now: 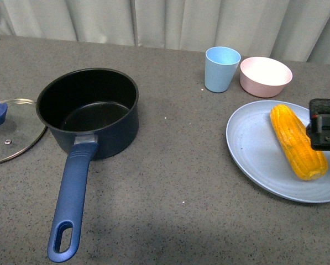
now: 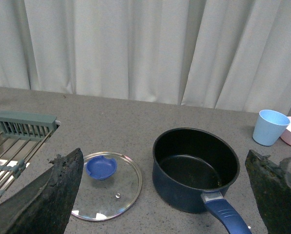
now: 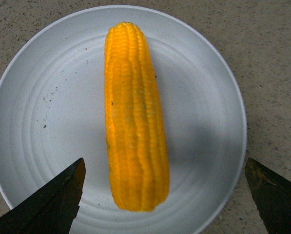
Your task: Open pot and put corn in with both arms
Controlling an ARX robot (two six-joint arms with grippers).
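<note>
My right gripper is spread wide and holds nothing; in its wrist view the two dark fingers sit either side of the corn without touching it. In the front view that gripper shows at the right edge of the frame, just beside the cob's middle. My left gripper is equally wide open and empty, with the pot showing between its fingers. The corn lies flat on a pale blue plate at the right of the front view, its long axis running from upper left down to lower right; I cannot tell which end is the tip. The plate's right rim is cut off by the frame edge. Above the plate a light blue cup and a pink bowl stand just beside each other, apart from the plate. A wide stretch of bare grey table lies between plate and pot. The pot sits left of centre, uncovered, its handle pointing toward the bottom edge and ending near it. The glass lid lies knob up against the pot's left side, partly cut by the left edge. A wire rack shows beyond the lid in the left wrist view, and a curtain closes off the table's far edge.
</note>
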